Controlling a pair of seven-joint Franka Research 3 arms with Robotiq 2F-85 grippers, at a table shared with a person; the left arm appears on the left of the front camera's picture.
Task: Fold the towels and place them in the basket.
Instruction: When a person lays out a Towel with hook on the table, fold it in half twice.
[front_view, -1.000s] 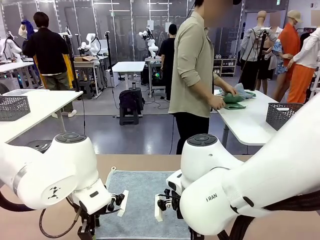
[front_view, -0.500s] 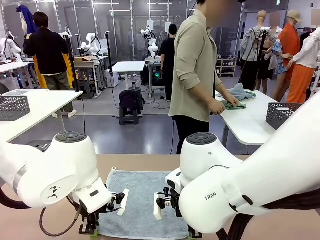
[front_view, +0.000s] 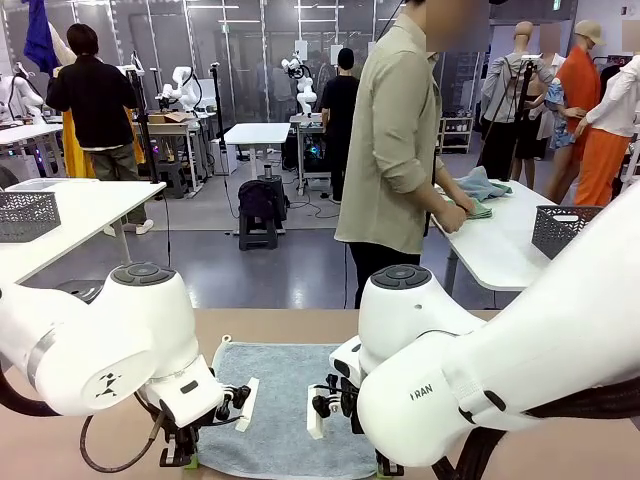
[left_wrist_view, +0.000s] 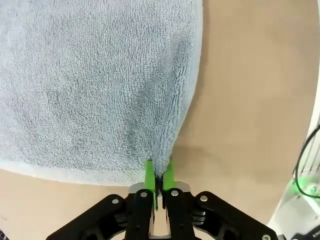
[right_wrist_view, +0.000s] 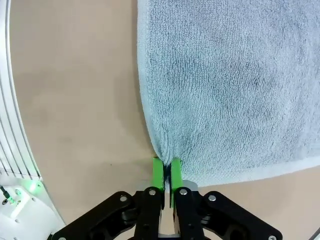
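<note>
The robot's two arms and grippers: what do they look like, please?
The glossy white, rounded left arm carries a small black logo and a black cable loop; the white right arm shows the letters RAN. Both have dark grey round joint caps. The left gripper and right gripper are black, with silver bolts and narrow green pads.

Towel (left_wrist_view: 95, 80) is showing grey-blue, looped terry pattern — table (left_wrist_view: 250, 100) is showing plain tan. Left gripper (left_wrist_view: 159, 169) is showing black, pads (left_wrist_view: 148, 174) green; arms (front_view: 100, 340) white.
</note>
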